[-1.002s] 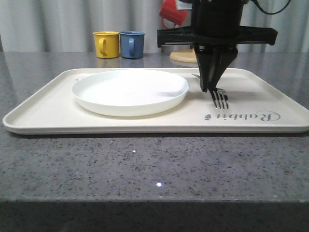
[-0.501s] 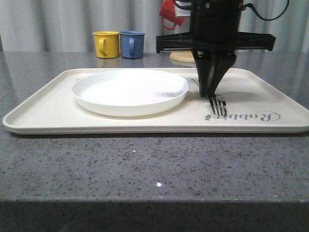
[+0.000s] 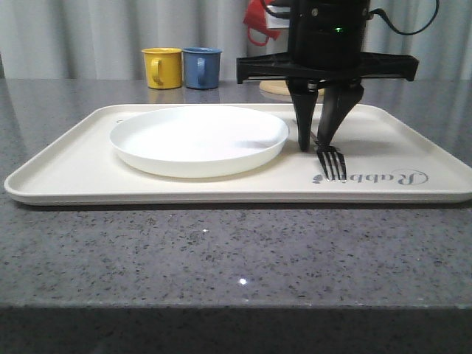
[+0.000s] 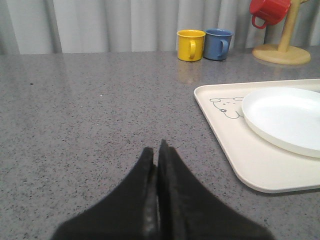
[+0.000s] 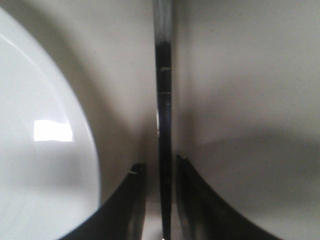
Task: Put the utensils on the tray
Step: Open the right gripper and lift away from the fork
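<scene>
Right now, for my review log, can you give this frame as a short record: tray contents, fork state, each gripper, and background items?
tray: cream, on grey stone counter, holds plate and fork
plate: white, empty, on the tray's left half
fork: lying flat on tray, right of plate, tines toward camera
right gripper: jaws open, straddling the fork handle, tips down at the tray
left gripper: jaws shut, empty, over bare counter left of tray
background: yellow mug, blue mug, red mug hanging on wooden stand

The fork point(image 5: 163, 100) handle lies on the tray point(image 5: 240, 75) between the parted right pincer point(image 5: 161, 172) fingers, beside the plate point(image 5: 40, 150).
</scene>
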Tool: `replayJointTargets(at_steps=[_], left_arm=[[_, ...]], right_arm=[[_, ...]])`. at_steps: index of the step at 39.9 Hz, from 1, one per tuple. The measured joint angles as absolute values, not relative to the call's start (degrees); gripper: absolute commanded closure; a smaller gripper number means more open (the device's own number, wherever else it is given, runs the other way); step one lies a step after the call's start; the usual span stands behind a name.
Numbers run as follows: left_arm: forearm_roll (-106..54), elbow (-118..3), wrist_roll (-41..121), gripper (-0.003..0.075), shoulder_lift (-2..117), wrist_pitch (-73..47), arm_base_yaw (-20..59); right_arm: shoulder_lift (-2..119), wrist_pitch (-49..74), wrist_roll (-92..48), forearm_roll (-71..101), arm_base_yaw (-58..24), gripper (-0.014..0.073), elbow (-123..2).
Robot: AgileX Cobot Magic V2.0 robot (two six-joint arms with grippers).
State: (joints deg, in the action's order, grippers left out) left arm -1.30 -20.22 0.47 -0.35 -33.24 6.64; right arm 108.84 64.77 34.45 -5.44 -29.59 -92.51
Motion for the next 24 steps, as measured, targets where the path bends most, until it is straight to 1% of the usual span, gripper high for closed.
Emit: replayJointTargets(at_steps=[5,12,18,21,24], left_arm=[[-1.30,-20.22,0.47,0.0739,-0.35,-33.24,6.64],[-1.30,-20.22,0.47,0.0739,-0.35,-33.24,6.64],[-1.30,-20.22,0.47,0.0739,-0.35,-33.24,6.64],[-1.30,-20.22,0.47,0.0739,-0.35,-33.24,6.64],[-1.30,-20.22,0.47,0.0739,-0.35,-33.24,6.64]], right_arm=[[108.84,64.77,34.45,-5.44,-29.59,0.0281,-92.64],[109.06,68.02,34.47,-7.45,-29.59,0.0281,-95.35],[109.13,70.23,34.47,-9.82,-29.59,0.0287,-101.48],[109.13,70.35,34.47,-9.91,-29.59,0.0321,-104.68],[108.90,70.43,34.47,-9.91,-29.59,0.0398,-107.17]])
